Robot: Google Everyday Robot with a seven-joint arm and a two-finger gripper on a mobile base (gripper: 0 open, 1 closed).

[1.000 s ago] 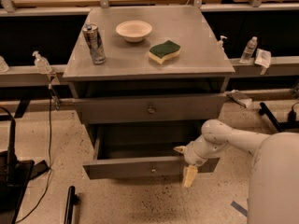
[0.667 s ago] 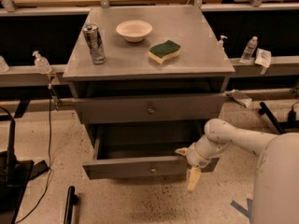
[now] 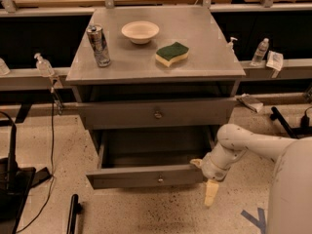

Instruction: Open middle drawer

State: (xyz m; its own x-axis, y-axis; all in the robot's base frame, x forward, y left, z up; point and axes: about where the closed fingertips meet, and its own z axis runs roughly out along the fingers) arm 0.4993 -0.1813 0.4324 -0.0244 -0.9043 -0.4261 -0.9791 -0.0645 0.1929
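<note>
The middle drawer [image 3: 146, 176] is a grey front with a small brass knob [image 3: 160, 179]. It is pulled out, and its dark inside shows. The top drawer [image 3: 122, 115], with its knob [image 3: 157, 114], sits closed above it. The bottom drawer is hidden below the open one. My gripper [image 3: 204, 178] is at the right end of the middle drawer's front, on the white arm [image 3: 253, 145] that comes in from the right. Its tan fingers are spread: one fingertip [image 3: 196, 163] is by the drawer's corner, and the other [image 3: 210, 194] points down at the floor.
On the cabinet top [image 3: 204, 48] stand a metal can [image 3: 98, 45], a white bowl [image 3: 140, 31] and a green-and-yellow sponge [image 3: 172, 53]. Bottles [image 3: 260, 51] stand on rails at both sides. A black stand and cables [image 3: 14, 179] are on the speckled floor at the left.
My gripper has moved slightly right but is still at the drawer front's right end. The drawer stays pulled out about the same amount.
</note>
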